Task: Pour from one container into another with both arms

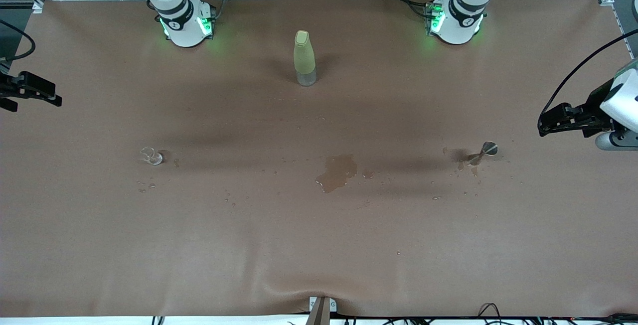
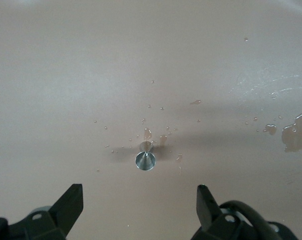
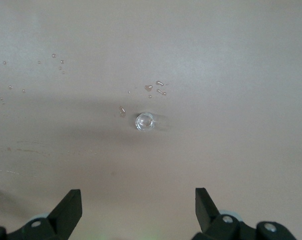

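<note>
No readable writing is being shown. The clear cup (image 1: 152, 156), apparently empty, is being seen at mid-left on the surface (image 1: 319, 245); the metal jigger (image 1: 484, 151) at mid-right, a spill (image 1: 338, 171) between. The left gripper (image 1: 543, 126) and right gripper (image 1: 55, 96) are being held at the frame edges, fingers released.

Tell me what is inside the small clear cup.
The clear cup looks empty from above: only its glass bottom and rim show, with no visible liquid, though a thin clear film could not be told apart. Droplets lie on the table beside it.
</note>
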Action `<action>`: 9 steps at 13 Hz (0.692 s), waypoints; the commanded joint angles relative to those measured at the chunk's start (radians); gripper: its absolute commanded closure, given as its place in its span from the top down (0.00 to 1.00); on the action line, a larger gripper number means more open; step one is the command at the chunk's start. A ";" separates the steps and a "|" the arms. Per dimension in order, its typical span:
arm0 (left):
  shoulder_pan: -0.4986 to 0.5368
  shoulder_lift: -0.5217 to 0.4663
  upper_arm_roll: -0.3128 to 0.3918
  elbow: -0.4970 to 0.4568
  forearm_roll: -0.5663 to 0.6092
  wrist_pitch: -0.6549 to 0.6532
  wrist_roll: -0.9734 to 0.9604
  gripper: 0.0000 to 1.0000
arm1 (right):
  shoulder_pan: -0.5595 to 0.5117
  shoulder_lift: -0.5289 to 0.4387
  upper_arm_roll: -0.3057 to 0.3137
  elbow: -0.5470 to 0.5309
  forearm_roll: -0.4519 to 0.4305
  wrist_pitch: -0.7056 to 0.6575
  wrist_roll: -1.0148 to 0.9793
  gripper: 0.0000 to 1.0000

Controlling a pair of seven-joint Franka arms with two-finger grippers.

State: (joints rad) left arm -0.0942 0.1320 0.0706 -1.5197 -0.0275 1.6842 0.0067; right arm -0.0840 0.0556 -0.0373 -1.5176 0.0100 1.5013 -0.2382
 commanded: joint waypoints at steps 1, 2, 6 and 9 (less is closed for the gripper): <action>0.005 -0.005 -0.002 0.006 0.004 0.000 0.010 1.00 | -0.008 0.003 0.002 -0.003 -0.004 -0.001 -0.012 1.00; 0.004 -0.002 -0.002 0.010 0.003 0.000 0.003 1.00 | -0.008 0.003 0.002 -0.003 -0.004 -0.001 -0.012 1.00; -0.006 -0.002 -0.002 0.013 0.006 0.000 -0.002 1.00 | -0.002 0.004 0.002 -0.003 -0.004 0.002 -0.010 1.00; -0.006 -0.002 -0.002 0.013 0.006 0.000 -0.001 1.00 | -0.019 0.030 -0.001 -0.003 0.004 0.019 -0.013 1.00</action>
State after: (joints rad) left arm -0.0978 0.1336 0.0695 -1.5161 -0.0275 1.6843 0.0067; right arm -0.0849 0.0660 -0.0380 -1.5182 0.0100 1.5040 -0.2389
